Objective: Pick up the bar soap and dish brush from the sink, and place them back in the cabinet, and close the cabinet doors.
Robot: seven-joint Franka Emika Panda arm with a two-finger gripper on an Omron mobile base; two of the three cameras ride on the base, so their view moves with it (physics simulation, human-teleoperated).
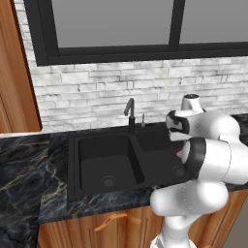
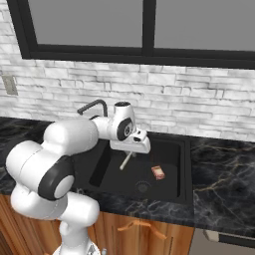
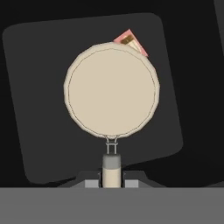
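The dish brush (image 3: 111,92) is held by its handle, jaws clamped, above the sink (image 2: 172,191); beyond the jaws, the bar soap (image 2: 158,172) remains uncollected, cabinet work pending.

sink (image 2: 172,191): plain black | counter (image 1: 24,164): dark marble, pale veins | dish brush (image 3: 112,92) in my tool: cream head, pale handle | bar soap (image 2: 158,172): pinkish-orange | backsplash (image 2: 199,104): white-grey brick | lower cabinets (image 1: 116,225): orangey wood
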